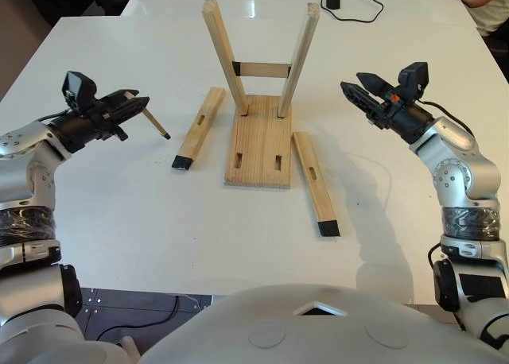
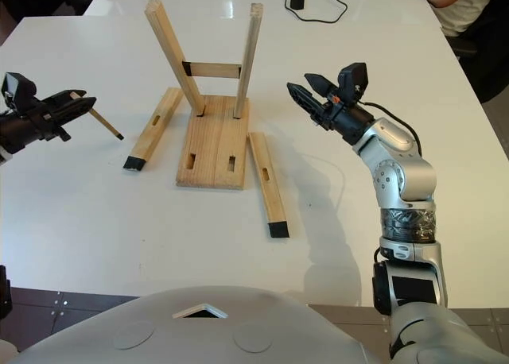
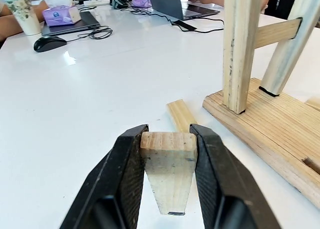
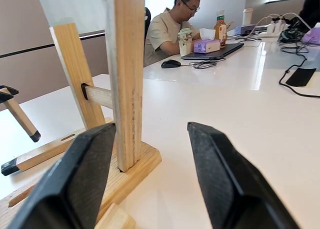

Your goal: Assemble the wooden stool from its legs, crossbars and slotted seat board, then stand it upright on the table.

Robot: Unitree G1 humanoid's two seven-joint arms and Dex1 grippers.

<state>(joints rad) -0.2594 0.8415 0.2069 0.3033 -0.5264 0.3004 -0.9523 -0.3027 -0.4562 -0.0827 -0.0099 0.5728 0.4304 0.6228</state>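
The glossy white table (image 1: 111,213) is setting off wood in a pale honey tone. The rectangular slotted wooden seat board (image 1: 258,137) is showing streaky brown grain and dark slots. The slanted upright wooden leg (image 1: 224,58), the straighter upright wooden leg (image 1: 298,58) and the short wooden crossbar (image 1: 262,70) between them are showing black at their joints. The loose wooden leg left of the board (image 1: 200,125) and the loose wooden leg right of it (image 1: 312,177) are each ending in a black tip. The black left claw (image 1: 137,102) is framing a thin pale wooden rail (image 1: 157,124) with a dark tip. The black right claw (image 1: 354,83) is carrying a small orange accent.
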